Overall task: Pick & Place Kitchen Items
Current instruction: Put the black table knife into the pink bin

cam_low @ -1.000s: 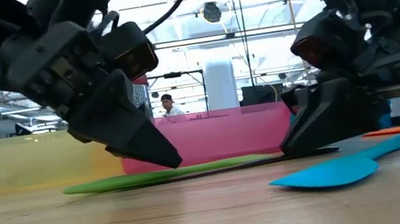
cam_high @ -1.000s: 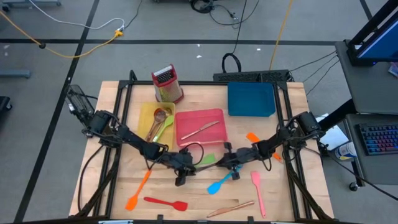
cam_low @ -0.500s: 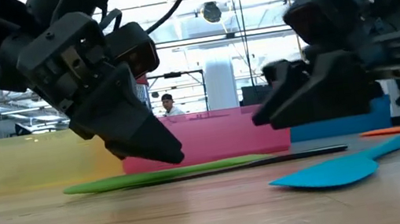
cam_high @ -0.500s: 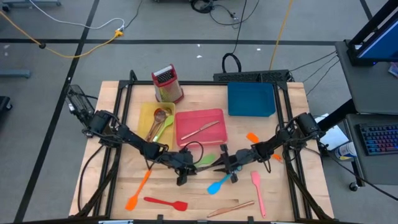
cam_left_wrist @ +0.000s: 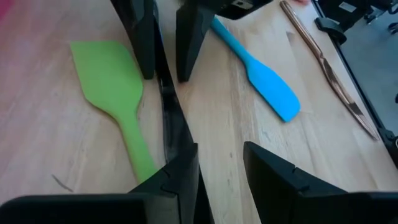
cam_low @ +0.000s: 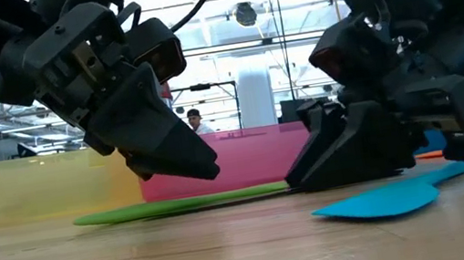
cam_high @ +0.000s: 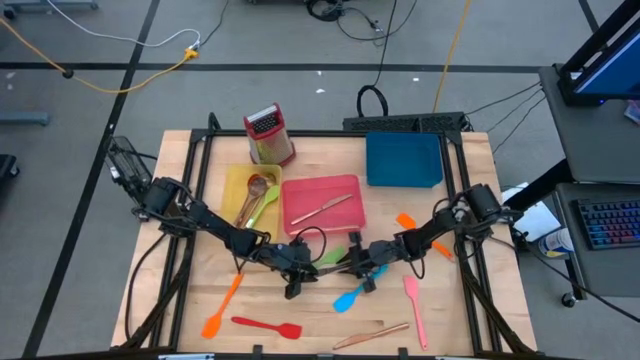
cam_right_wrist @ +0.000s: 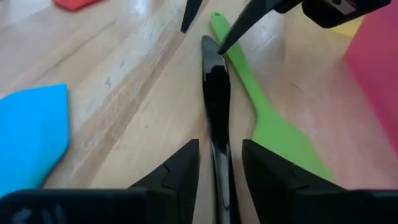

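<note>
as seen from above, both arms reach in to the middle of the wooden table [cam_high: 180, 300], the left gripper [cam_high: 297, 272] and the right gripper [cam_high: 357, 268] nose to nose over a dark metal utensil [cam_high: 337, 266] lying flat beside a green spatula [cam_high: 330, 256], just in front of the pink tray [cam_high: 322, 202]; the two seem to be working it from both ends, perhaps because it lies too flat for one alone. from table height, the green spatula [cam_low: 183, 205] lies level across the view and the dark utensil [cam_low: 265, 195] shows as a thin line touching the wood, with a blue spatula [cam_low: 398, 194] nearer; the right gripper [cam_low: 299, 178] is down at the utensil, the left gripper [cam_low: 205, 166] just above it. from the left wrist, that gripper's fingers [cam_left_wrist: 186, 180] stand spread, astride one end of the dark utensil [cam_left_wrist: 168, 118], whose long axis runs straight away toward the other gripper. from the right wrist, the right fingers [cam_right_wrist: 180, 171] are likewise spread either side of the glossy utensil [cam_right_wrist: 216, 106], not yet pinching it, its far tip pointing at the left fingers.
</note>
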Robot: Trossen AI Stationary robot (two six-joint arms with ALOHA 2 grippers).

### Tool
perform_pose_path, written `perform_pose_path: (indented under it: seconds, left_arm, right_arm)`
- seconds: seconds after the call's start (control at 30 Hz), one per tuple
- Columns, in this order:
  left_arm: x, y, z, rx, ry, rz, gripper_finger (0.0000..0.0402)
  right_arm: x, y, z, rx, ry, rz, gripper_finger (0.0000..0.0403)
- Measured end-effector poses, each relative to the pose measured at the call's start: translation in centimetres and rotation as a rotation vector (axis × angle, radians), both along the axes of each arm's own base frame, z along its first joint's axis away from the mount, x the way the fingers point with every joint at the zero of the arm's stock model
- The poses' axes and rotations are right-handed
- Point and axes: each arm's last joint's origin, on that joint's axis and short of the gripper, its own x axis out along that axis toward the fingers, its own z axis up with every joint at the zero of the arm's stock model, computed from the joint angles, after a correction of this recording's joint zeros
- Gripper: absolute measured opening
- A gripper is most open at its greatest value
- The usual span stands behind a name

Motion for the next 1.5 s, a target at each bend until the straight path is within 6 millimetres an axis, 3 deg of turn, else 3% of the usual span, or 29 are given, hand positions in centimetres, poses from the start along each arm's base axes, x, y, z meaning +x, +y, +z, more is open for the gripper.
perform_pose_path:
  seconds: [0.5, 0.87, 1.07, 1.5]
  left_arm:
    - [0.0, 0.0, 0.0, 0.013, -0.004, -0.019, 0.0134]
    - [0.3, 1.0, 0.0, 0.121, -0.037, -0.053, 0.0134]
    - [0.6, 2.0, 0.0, 0.044, -0.015, -0.040, 0.0134]
    - [0.6, 2.0, 0.0, -0.017, 0.001, -0.055, 0.0134]
  right_arm:
    - [-0.8, -1.2, -2.1, -0.049, 0.204, 0.015, 0.0025]
    - [-0.2, -0.5, -1.2, -0.081, 0.049, 0.046, 0.0025]
    - [-0.2, 0.2, -0.8, -0.110, 0.000, 0.032, 0.0025]
    - [0.1, 0.6, 0.1, -0.197, -0.127, 0.078, 0.0001]
